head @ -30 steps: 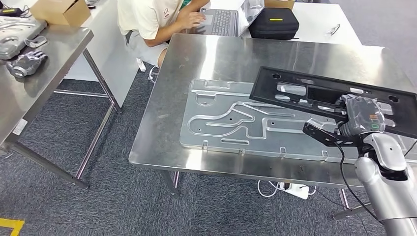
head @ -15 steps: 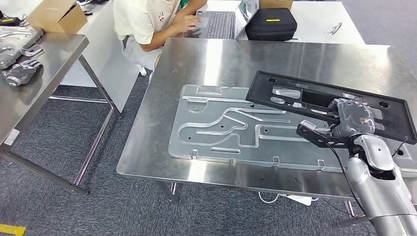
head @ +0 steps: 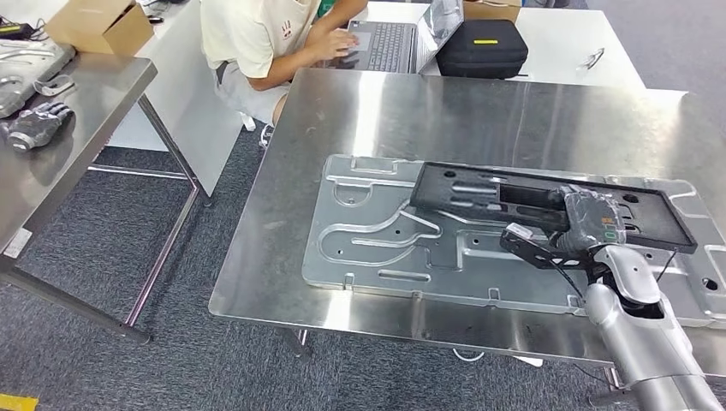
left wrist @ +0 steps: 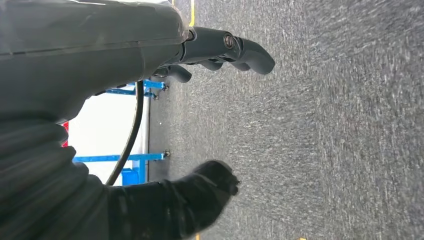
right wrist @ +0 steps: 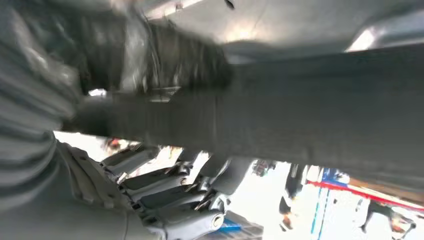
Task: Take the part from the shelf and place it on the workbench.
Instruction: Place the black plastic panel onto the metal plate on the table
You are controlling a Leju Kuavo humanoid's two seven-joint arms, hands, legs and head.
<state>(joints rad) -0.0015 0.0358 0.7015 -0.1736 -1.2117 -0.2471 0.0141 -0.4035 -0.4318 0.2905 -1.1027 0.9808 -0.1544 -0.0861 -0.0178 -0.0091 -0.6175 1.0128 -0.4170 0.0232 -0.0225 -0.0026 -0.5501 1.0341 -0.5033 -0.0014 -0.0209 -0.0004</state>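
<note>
Part (head: 479,195), a long black frame, is being let go by the right hand (head: 586,224) fingers, long axis running away leftward from them, on the silver plate (head: 377,240) on the bench (head: 428,111). Left hand (left wrist: 165,125) fingers hang apart, holding nothing.

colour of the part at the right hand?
Black part, being let go by the right hand; clearest in the head view.
</note>
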